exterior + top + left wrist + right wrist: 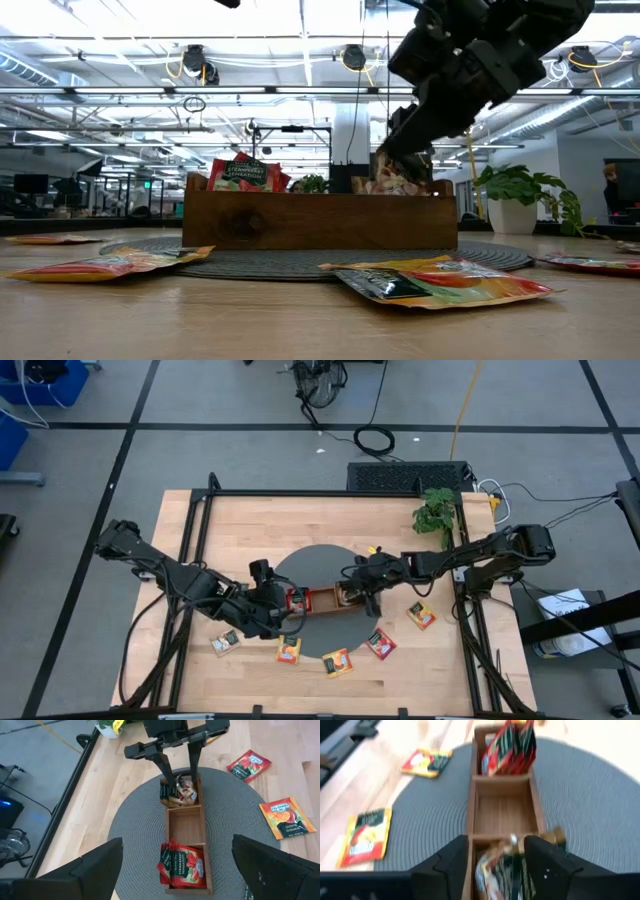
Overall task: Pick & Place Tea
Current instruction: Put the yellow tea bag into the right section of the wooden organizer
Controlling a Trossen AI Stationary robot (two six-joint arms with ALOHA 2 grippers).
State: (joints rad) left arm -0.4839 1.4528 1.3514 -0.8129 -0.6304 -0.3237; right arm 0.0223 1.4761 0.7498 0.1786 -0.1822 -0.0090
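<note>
Tea in the tray: whitish packets (182, 792) are bunched in the end compartment under the right arm, and red packets (181, 866) fill the opposite end compartment; the middle one is bare wood.
Tea still out: five packets lie flat on the table near the mat's front edge, among them a red one (380, 644) and an orange-yellow one (337, 661).
Right gripper (181, 779): down in the whitish end compartment, fingers parted around the packets there, so this reads as the drop-off.
Doing it well: I'd say lift straight up with the fingers apart, so no fingertip drags a packet back over the wall; these light packets look apt to cling or tip.
Left gripper (277, 612): hovering wide apart and empty just beside the red end of the tray.
Tray (322, 600): a brown wooden three-compartment box sitting on the round grey mat (325, 564), itself on the wooden table (260, 520).
Readable print: the red packets show "STRAWBERRY" in the left wrist view; the orange-yellow packet (287, 817) reads "MANGO MAGIC" under a brand line too small to be sure of.
Further off: a small green plant (435, 512) stands at the table's far right.
</note>
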